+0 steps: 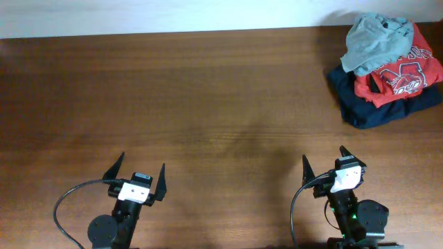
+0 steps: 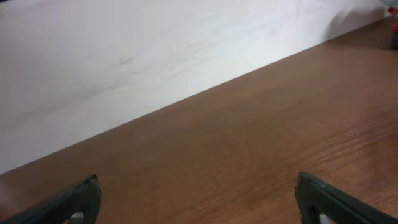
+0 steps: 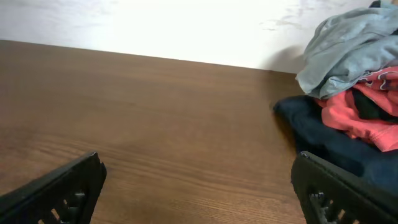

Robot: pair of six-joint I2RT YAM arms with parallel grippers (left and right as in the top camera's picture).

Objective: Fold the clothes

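**Sage T-shirt sat atop a pile in the tabletop's far right corner, both pincers open at the near edge**

Nearest the camera, the left pincer [image 1: 142, 163] and the right pincer [image 1: 324, 155] stood with jaws spread wide, gripping nothing, each poised over bare wood. Both arms were cut off by the bottom of the overhead view, and each wrist view caught only its own dark fingertips.

Beyond them, a broad stretch of brown tabletop [image 1: 221, 97] ran to the pale wall [image 1: 138, 14] along its far edge.

In the far right corner, well apart from both pincers, the crumpled grey-green T-shirt [image 1: 374, 38] lay on top of a red shirt [image 1: 408, 76]. That shirt rested on a dark navy folded garment [image 1: 377, 114]. The T-shirt's sleeves and collar could not be made out among the wrinkles. The red shirt's white lettering was creased and unreadable, and much of the navy garment was covered. The pile sat close to the wall and reached the frame's right edge.
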